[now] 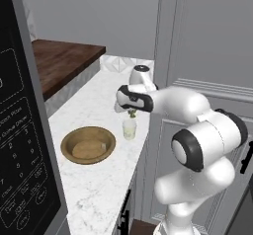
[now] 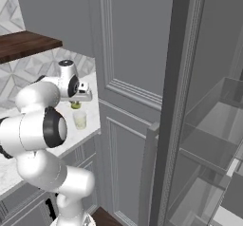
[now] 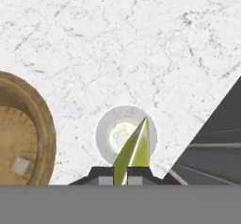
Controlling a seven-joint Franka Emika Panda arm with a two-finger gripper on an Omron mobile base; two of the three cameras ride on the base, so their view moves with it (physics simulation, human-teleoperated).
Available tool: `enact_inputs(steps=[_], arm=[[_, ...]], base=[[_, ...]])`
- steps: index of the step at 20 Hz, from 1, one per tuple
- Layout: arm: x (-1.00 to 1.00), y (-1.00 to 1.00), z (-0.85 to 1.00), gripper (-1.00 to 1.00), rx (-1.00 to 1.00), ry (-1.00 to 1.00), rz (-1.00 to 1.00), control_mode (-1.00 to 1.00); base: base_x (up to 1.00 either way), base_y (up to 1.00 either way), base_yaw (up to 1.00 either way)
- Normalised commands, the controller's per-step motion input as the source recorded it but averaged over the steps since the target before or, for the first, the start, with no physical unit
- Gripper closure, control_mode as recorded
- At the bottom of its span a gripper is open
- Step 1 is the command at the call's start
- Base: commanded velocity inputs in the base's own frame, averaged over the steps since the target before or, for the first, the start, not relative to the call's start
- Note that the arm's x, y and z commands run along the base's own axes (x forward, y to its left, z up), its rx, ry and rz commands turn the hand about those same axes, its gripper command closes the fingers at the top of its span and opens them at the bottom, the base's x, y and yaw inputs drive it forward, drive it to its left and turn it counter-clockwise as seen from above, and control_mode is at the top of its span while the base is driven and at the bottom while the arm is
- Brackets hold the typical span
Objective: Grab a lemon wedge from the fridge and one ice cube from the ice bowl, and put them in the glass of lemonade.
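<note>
- A white marble counter (image 1: 94, 189) runs up the middle of the left base view; a dark wood top (image 1: 62, 58) sits at upper left, and a black appliance panel (image 1: 20, 155) fills the left edge.
- In the right base view the fridge (image 2: 209, 125) stands open at right, its glass shelves visible.
- The arm bends leftward over the counter, and the gripper (image 1: 132, 111) points down just above the glass of lemonade (image 1: 129, 129).
- The gripper is clenched on the lemon wedge (image 3: 133, 153), a yellow-green sliver pointing over the glass's mouth at lower centre of the hand view.
- The ice bowl (image 1: 88, 144), tan and wood-like, sits just left of the glass, an ice cube (image 3: 21, 165) inside.
</note>
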Motion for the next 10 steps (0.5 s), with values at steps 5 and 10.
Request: enact_inputs(steps=[5, 10], arm=[[0.26, 0.06, -0.34, 1.0, 0.0, 0.03, 0.0, -1.0], [0.24, 0.12, -0.28, 1.0, 0.0, 0.0, 0.0, -1.0]], base=[[0.0, 0.0, 0.0], [0.0, 0.0, 0.0]])
